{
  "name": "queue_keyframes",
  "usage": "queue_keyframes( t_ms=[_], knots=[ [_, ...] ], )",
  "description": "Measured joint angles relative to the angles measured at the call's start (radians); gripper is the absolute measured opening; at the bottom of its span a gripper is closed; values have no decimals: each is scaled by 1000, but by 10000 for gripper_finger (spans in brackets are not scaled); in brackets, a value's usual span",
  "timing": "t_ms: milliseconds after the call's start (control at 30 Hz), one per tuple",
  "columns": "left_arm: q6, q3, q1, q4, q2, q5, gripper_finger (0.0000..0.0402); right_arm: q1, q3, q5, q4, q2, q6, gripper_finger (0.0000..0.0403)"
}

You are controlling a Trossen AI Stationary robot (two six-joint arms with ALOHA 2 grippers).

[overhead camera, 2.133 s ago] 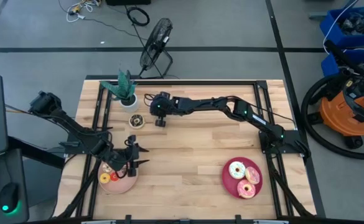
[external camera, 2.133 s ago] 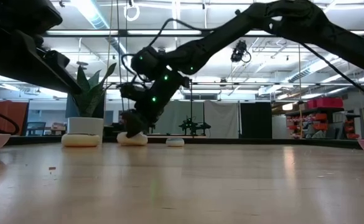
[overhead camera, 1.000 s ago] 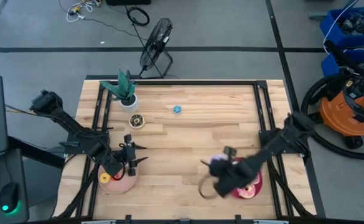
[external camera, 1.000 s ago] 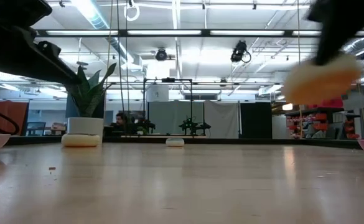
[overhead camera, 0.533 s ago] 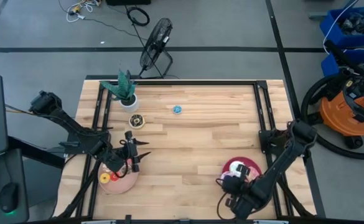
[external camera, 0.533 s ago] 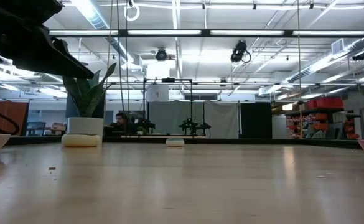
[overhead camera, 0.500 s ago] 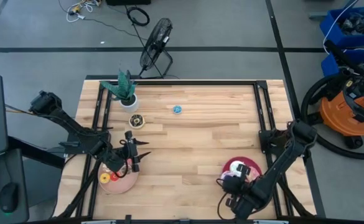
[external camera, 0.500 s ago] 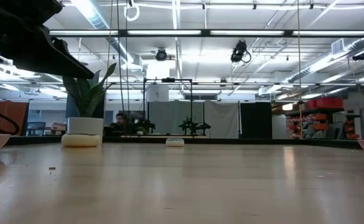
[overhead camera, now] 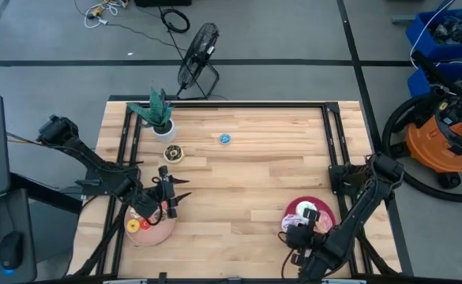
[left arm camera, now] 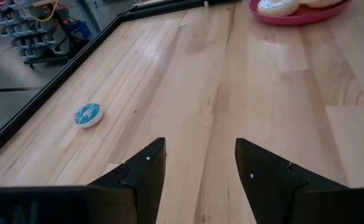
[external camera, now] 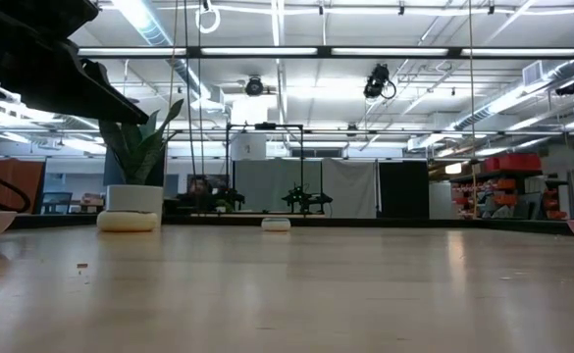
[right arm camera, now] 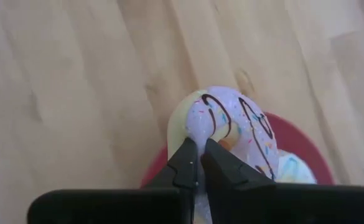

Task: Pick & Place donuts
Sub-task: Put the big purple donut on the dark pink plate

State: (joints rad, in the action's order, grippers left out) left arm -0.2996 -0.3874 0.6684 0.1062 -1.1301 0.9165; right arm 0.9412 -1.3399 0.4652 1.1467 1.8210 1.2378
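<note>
Since the frame about two seconds back, my right arm has swung from the far side of the table, near the plant, to the near right corner, carrying a purple-iced donut with it. That donut now hangs just above the crimson plate, pinched at its rim by the right gripper, whose jaws stand almost shut on the ring's edge. Its icing is pale lilac with dark chocolate squiggles and coloured sprinkles over a cream base. I judge it light and rigid, a moulded toy with a smooth, possibly slick glaze; a hold across the ring wall, one finger through the hole, should be safer than a grip on the outer edge alone.

Other iced donuts already lie on the crimson plate beneath it, one of them a white-iced donut. On the far side of the table sit a small blue donut and a chocolate-sprinkled donut, the latter just beside the potted plant. My left gripper waits over the edge of the pink plate at the near left, jaws partly apart and holding nothing; tiny red and yellow rings rest on that plate.
</note>
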Motion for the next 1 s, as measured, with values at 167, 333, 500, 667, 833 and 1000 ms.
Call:
queue_keyframes(
  t_ms=[167, 333, 500, 667, 833, 1000],
  knots=[
    [0, 0, 0, 0, 0, 0, 199, 2, 23, -1, 23, 7, 7, 21],
    [-2, 0, 0, 1, 0, 0, 199, 3, 62, -55, -13, 35, 27, 21],
    [-3, 0, 0, 3, 0, 0, 199, 3, 96, -114, -74, 47, 42, 25],
    [-3, 0, 0, 6, 0, 1, 199, 3, 106, -163, -79, 47, 99, 62],
    [-3, 0, 0, 12, 0, 0, 199, 3, 106, -198, -74, 34, 116, 150],
    [-3, 0, 0, 11, 0, 0, 199, 0, 84, -192, -47, -31, 116, 237]
  ],
)
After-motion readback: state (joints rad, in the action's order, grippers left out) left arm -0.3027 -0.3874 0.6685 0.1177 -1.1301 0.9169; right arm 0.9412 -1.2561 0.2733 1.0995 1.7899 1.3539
